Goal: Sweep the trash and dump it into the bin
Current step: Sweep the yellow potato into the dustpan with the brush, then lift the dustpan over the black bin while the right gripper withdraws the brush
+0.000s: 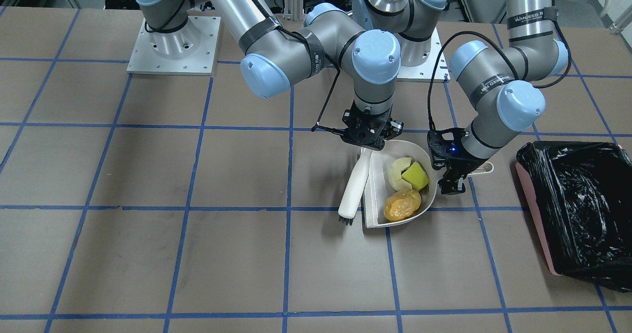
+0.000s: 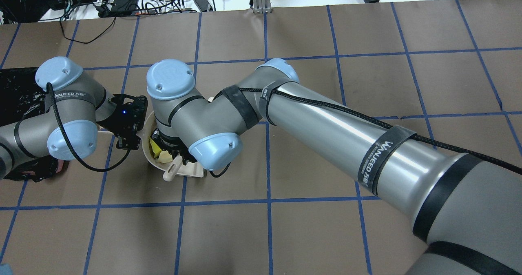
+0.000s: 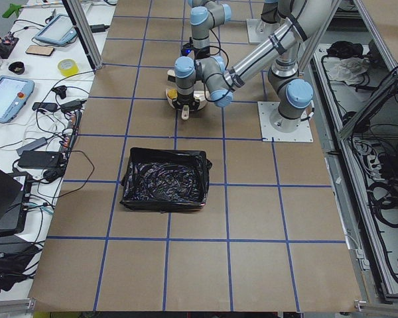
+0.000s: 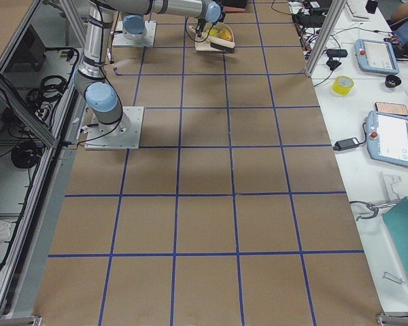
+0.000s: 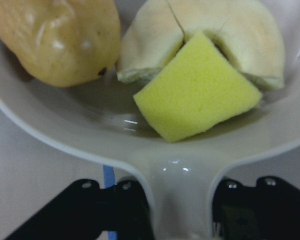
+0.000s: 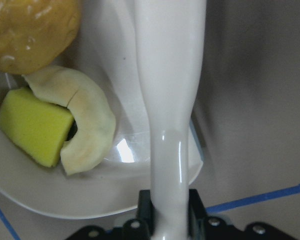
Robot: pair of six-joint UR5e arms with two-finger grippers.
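The off-white dustpan [image 1: 376, 187] rests on the table and holds all three trash pieces: the golden-brown lump [image 1: 402, 205], the pale crescent [image 1: 396, 171] and the yellow-green wedge [image 1: 416, 176]. My left gripper [image 1: 453, 177] is shut on the dustpan's handle [image 5: 177, 200]. My right gripper [image 1: 368, 136] is shut on the white brush [image 1: 354, 187], which lies along the pan's open edge, bristles above the table. The bin [image 1: 577, 209], pink with a black bag, stands beyond the left gripper, apart from the pan.
The right arm's elbow and wrist [image 2: 191, 116] hang over the dustpan in the overhead view and hide most of it. The arm bases [image 1: 174, 46] stand at the table's back. Blue tape lines grid the brown table.
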